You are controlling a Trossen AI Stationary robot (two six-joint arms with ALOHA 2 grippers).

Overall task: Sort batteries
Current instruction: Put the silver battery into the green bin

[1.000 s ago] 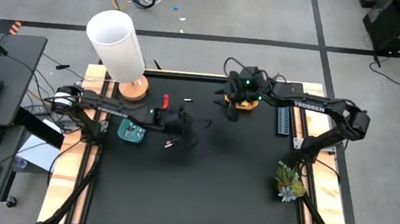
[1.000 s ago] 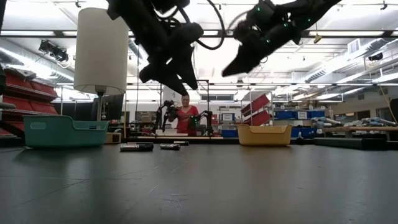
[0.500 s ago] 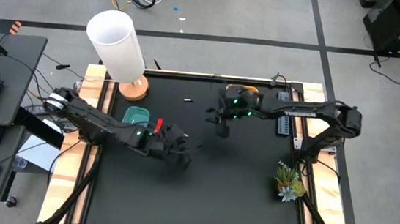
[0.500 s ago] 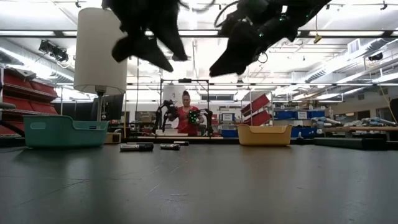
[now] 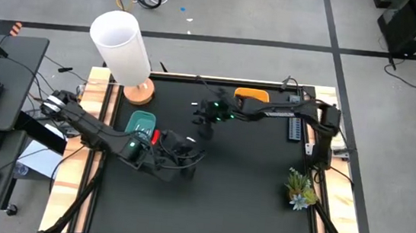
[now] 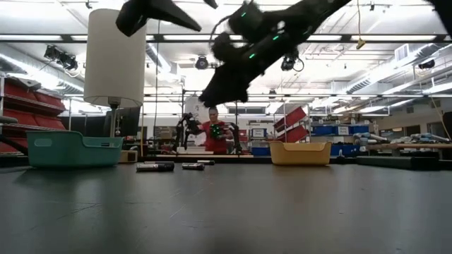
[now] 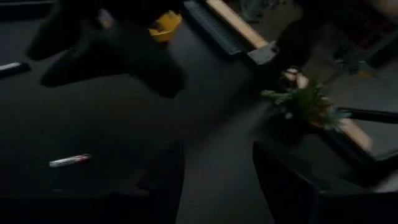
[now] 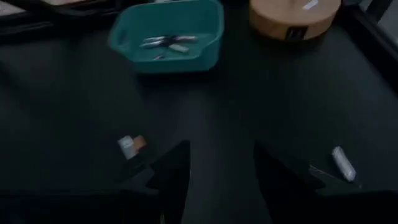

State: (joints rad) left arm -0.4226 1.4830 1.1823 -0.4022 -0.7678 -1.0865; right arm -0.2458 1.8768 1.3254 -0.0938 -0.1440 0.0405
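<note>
The black surface carries a teal bin of sorted batteries; three loose batteries remain mid-surface. Right pincer hovers wide and empty – centre over one, descend squarely; left pincer also wide

Two bins sit on the tabletop: one teal bin and one yellow bin. Three batteries lie loose, among them one white battery and one battery with a reddish end. There is one lamp and one plant sprig.
</note>
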